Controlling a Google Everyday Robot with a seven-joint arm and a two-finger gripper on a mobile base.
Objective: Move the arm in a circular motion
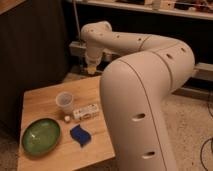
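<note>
The arm [145,95] was seen filling the right half of the view. Its thick white seg. rose from the bottom by the desk's right edge, was bent at top right, ran left to a joint & was turned down. The gripper [91,68] was hung at the arm's end, above the desk's far edge twd. the far-right corner; whether wide or narrow couldn't be told. On the desk [45,95] a clear cup [65,101] was set approx. mid-desk, w/ a white packet [86,112] just beside it, nearer the right edge. A small white bit [67,119] was seen by the packet. A green bowl [42,136] was placed at the near-left corner. A blue item [81,135] lay near the near edge, apart from the bowl.
</note>
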